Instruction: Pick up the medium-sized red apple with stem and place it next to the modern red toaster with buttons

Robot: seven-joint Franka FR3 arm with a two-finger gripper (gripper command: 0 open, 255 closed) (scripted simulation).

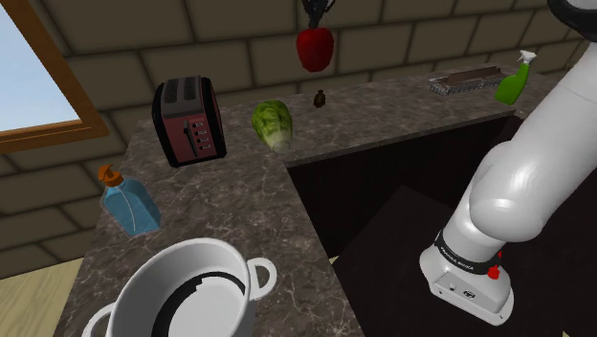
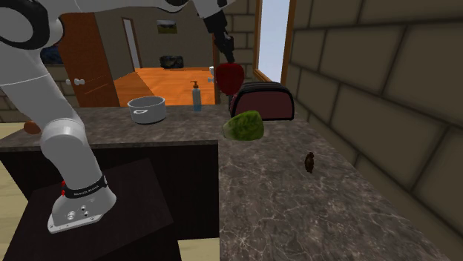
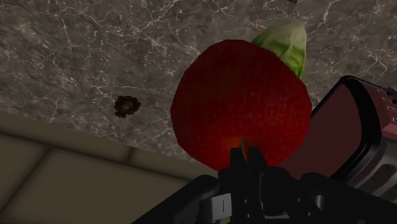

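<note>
Shoulder view: the black gripper (image 1: 315, 21), shut tight on the top of the red apple (image 1: 315, 48), holds the fruit well above the dark marbled counter (image 1: 383, 105). The red toaster (image 1: 188, 122) stands lower and toward the view's left, with a green lettuce (image 1: 274, 123) between the two. Second exterior view: the apple (image 2: 228, 76) hangs beneath the gripper (image 2: 223, 62), its outline overlapping the toaster (image 2: 263, 101) behind, and the lettuce (image 2: 245, 126) sits just in front (the bare counter between them is hard to judge here). Wrist view: the gripper (image 3: 245, 158) pinches the stem end of the apple (image 3: 242, 102), a round, deep-red, faintly speckled fruit hanging straight below the fingers, its stem axis in line with them. The toaster (image 3: 356, 137) lies off to one side. The coming move is probably a carry toward the toaster, then a descent clear of the lettuce.
</note>
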